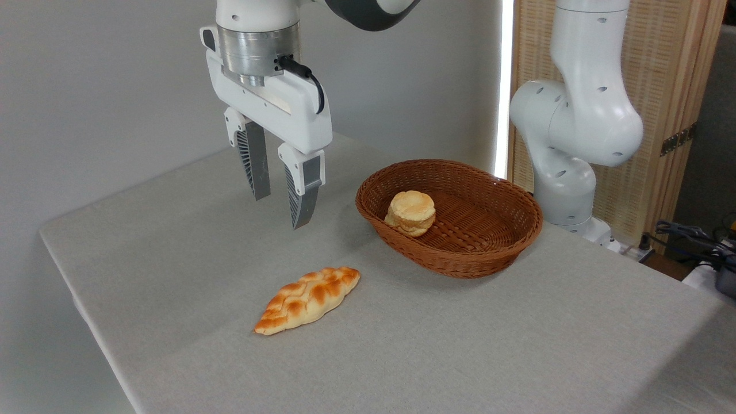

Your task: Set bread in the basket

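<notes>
The bread (307, 299), a braided golden-orange loaf with pointed ends, lies flat on the grey table toward its front left, pointing diagonally. To its upper right stands the oval brown wicker basket (517, 230). My gripper (280, 210) hangs open in the air above and behind the loaf, left of the basket, with nothing between its fingers.
A small round pale bun (410, 213) sits inside the basket on its left side. The arm's white base (566, 184) stands at the table's back right, by a wooden screen. The table's left edge (75, 287) runs well away from the loaf.
</notes>
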`<state>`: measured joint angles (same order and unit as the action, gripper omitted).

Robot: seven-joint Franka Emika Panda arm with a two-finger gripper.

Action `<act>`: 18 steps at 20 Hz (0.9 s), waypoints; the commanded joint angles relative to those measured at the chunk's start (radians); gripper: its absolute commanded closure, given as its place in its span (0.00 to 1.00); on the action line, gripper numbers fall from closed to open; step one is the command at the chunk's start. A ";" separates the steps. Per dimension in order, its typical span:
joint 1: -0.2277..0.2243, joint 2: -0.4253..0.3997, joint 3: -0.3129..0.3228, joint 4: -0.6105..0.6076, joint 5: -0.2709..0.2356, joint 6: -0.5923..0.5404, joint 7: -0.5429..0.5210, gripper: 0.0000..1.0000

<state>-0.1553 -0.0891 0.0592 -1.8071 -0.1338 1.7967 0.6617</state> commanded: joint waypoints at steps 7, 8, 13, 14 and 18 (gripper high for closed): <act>-0.007 0.003 0.005 0.015 0.000 -0.019 -0.008 0.00; -0.007 0.003 0.005 0.014 0.000 -0.019 -0.008 0.00; -0.009 0.003 0.004 0.012 0.000 -0.019 -0.007 0.00; -0.009 0.003 0.004 0.009 0.000 -0.019 -0.007 0.00; -0.010 0.000 0.004 0.006 0.000 -0.005 -0.005 0.00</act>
<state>-0.1593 -0.0891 0.0588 -1.8080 -0.1338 1.7966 0.6618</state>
